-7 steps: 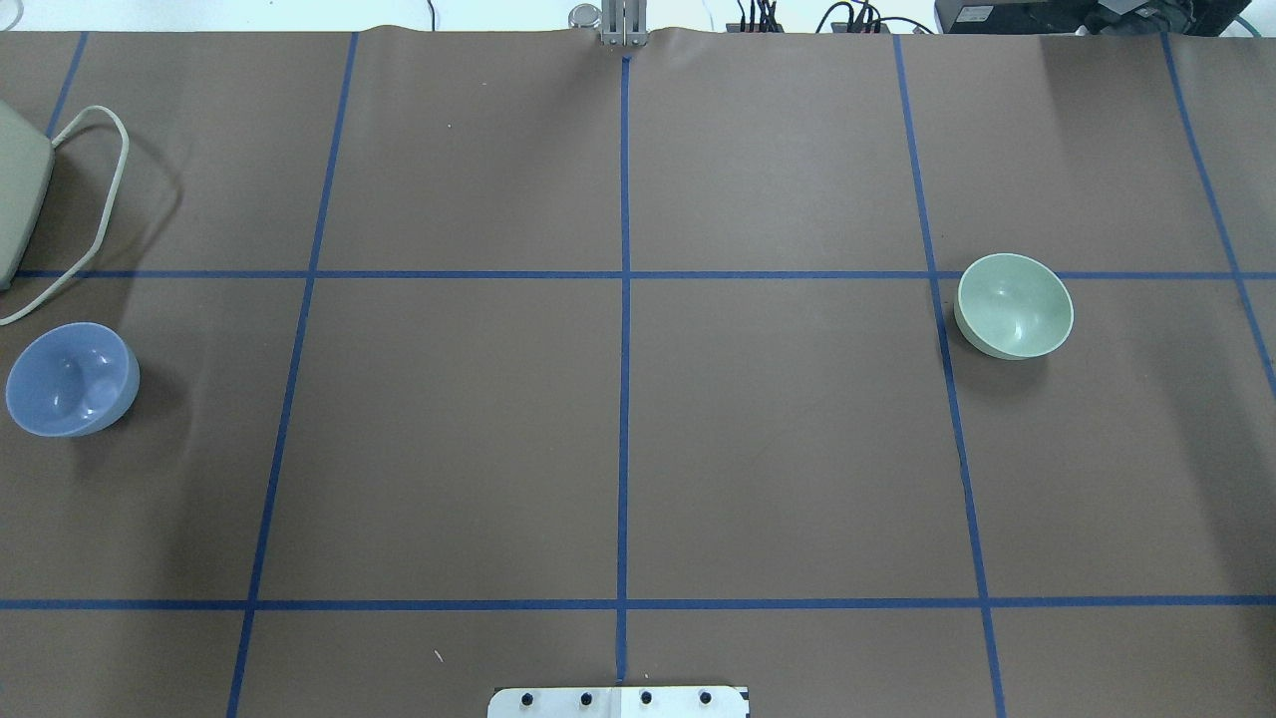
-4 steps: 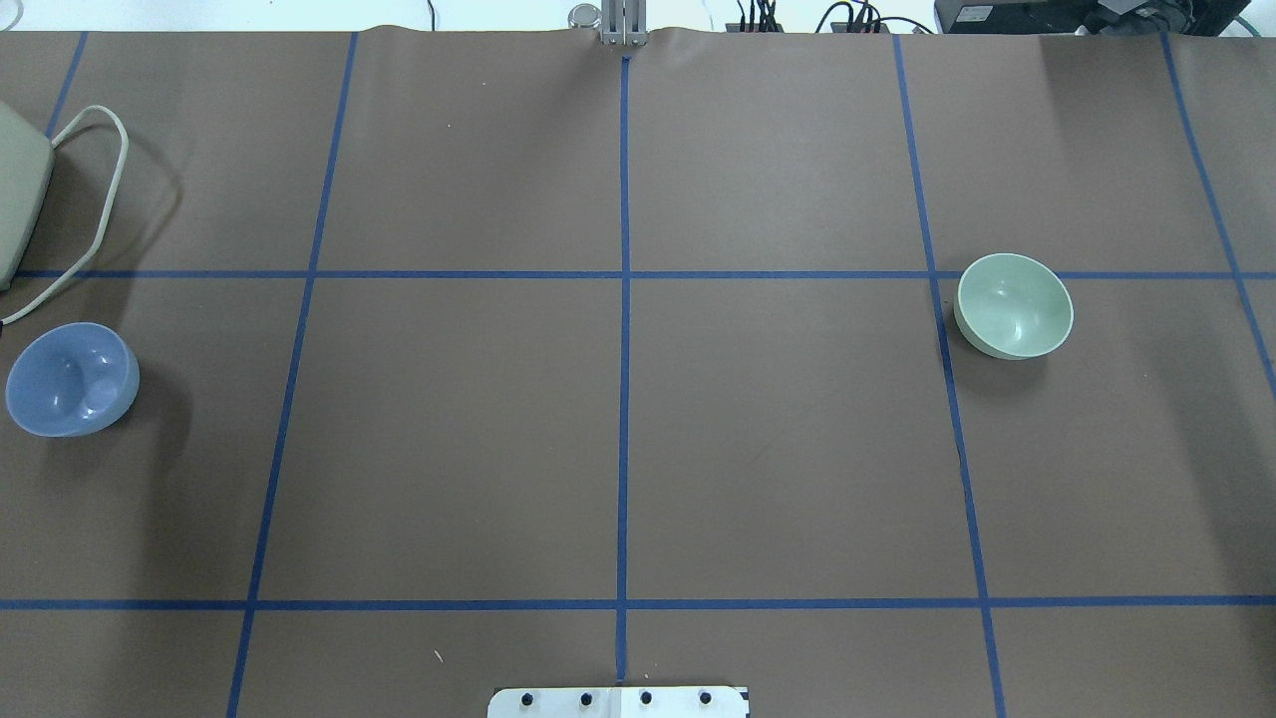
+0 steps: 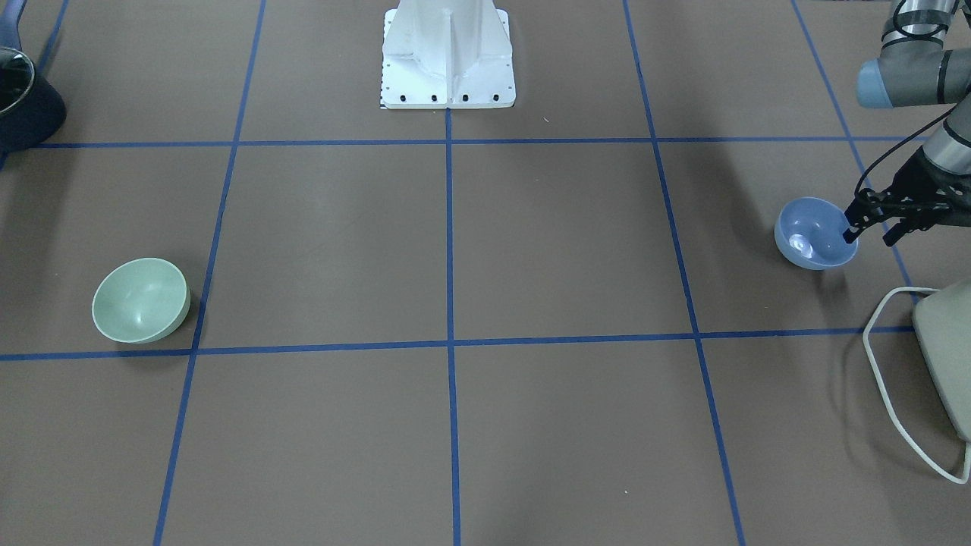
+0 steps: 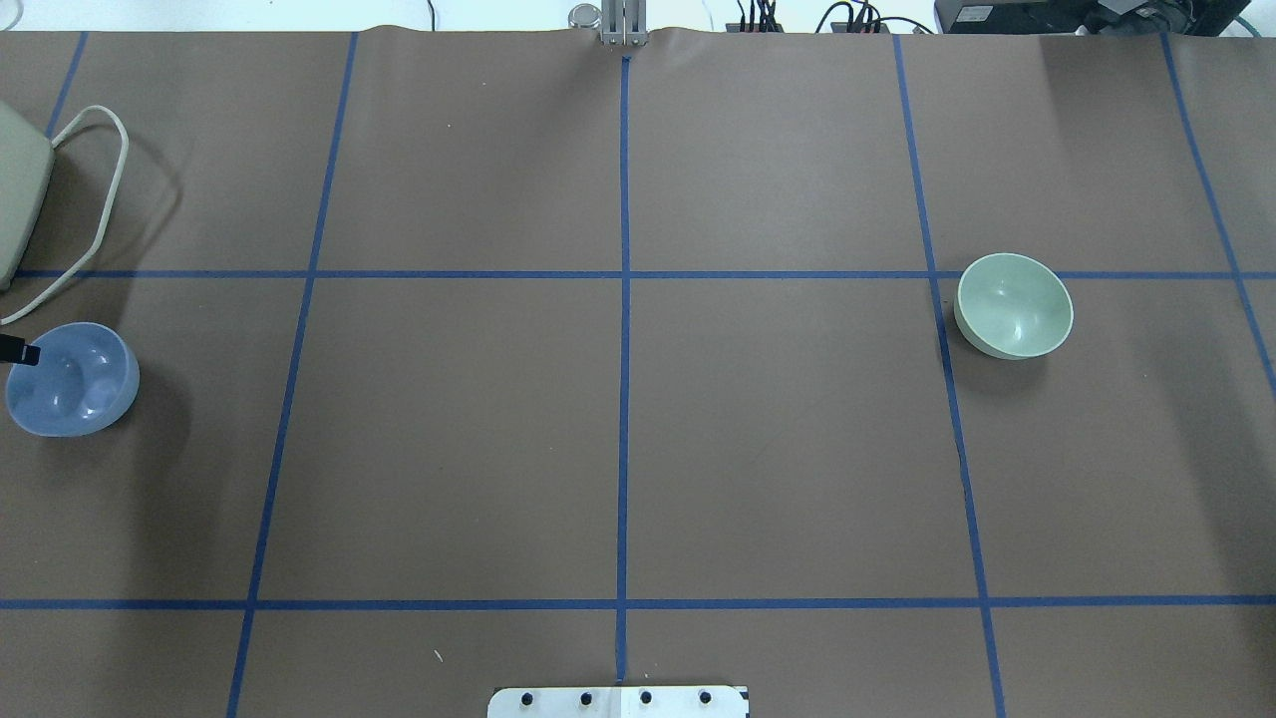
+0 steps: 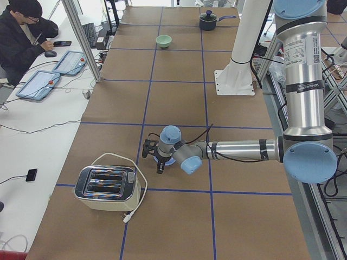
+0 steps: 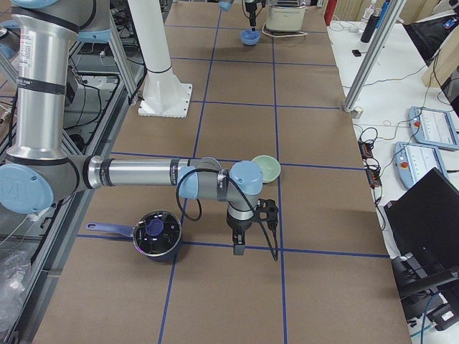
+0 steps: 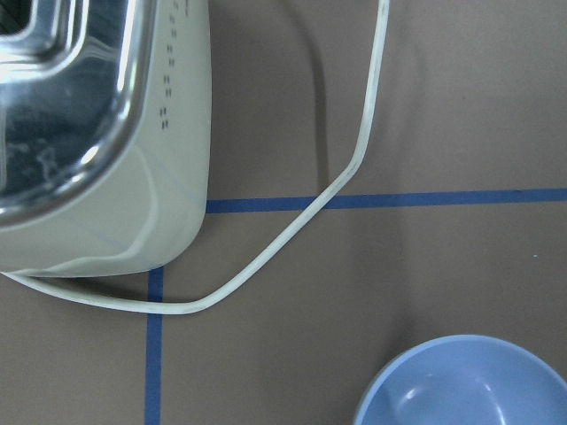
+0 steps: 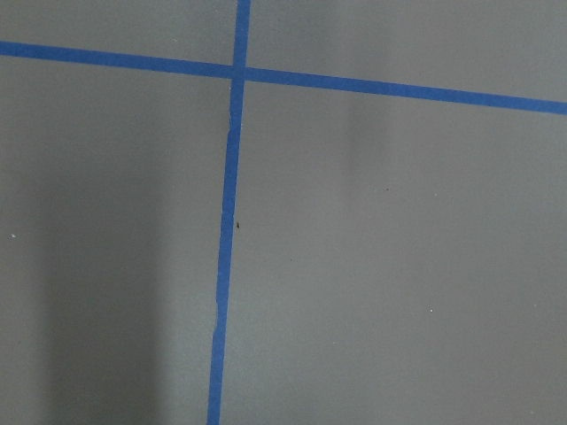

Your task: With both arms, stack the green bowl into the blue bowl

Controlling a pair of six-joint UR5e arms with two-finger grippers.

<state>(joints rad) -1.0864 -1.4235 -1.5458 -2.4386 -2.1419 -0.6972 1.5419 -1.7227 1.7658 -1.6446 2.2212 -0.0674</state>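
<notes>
Newly in the overhead view, a black fingertip (image 4: pixel 20 351) of the left gripper (image 3: pixel 870 231) pokes in at the left edge, over the rim of the blue bowl (image 4: pixel 72 379); both bowls sit where they were. I see its jaws spread, one finger above the bowl's inside, the other outside the rim; whether either touches, I cannot tell. Blue bowl stands upright at the left end of the bench (image 4: pixel 449 449), near a toaster (image 5: pixel 107 188) and its looping cord (image 7: pixel 354 168). Green bowl (image 4: pixel 1014 305) stands upright, well apart on the right side. Right gripper (image 6: pixel 239 247) points down at the bench near that bowl, beside a dark pot (image 6: pixel 156 233); its jaws stand wide open.
</notes>
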